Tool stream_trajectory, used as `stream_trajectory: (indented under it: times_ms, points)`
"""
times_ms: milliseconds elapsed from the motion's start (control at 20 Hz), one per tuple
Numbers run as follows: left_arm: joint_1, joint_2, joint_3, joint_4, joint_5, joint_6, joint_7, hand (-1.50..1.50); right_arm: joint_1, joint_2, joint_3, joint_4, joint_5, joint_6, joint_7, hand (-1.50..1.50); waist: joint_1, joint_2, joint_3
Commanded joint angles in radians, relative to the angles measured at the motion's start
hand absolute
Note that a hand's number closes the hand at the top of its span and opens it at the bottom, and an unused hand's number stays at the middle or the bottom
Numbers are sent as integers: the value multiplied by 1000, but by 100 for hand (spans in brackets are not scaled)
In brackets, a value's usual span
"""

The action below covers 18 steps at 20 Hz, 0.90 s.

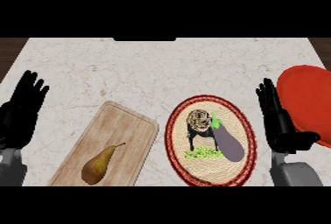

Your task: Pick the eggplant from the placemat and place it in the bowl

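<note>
- The left hand (22,111) stands at the far left edge of the counter (149,65), fingers straight and pointing up, palm open, holding nothing.
- Just to its right lies a pale wooden cutting board (119,131), set at a slant, with its lower end running out of view at the bottom.
- On the lower part of that board rests a pear (98,165), brownish-green, its narrow neck and stem pointing up and to the right.
- Next comes the round woven placemat (211,140), beige in the middle with a dark red braided rim and a picture of an animal standing on green grass.
- The eggplant (227,141) lies on the right half of the placemat, partly over the printed picture. It is long and plump, dull purple-grey, with a bright green cap at its upper left end; the rounded end points down and to the right. Nothing is touching it.
- The right hand (279,120) is just beside the placemat's right rim, fingers straight and raised, open and empty.
- Behind that hand, at the right edge, sits the red bowl (309,94), partly covered by the fingers and cut off by the view's edge.
</note>
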Motion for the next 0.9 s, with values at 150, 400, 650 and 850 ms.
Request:
stream_trajectory:
  times_ms: [150,400,650,850]
  points:
    - [-12,-78,-163,-18,-32,-107,-40,0,-149,-223,118,41,33,279,279,150,8,-14,-10]
    - [-50,-162,-283,2,-34,-139,-2,0,-198,-303,141,55,175,189,562,-150,-23,-22,-10]
    - [-33,-217,-318,-4,-75,-115,-33,0,-206,-335,237,-153,76,474,509,-150,-13,-27,-7]
    - [-37,-209,-321,12,-78,-130,-20,0,-339,-399,325,-234,158,552,698,-150,0,-29,-9]
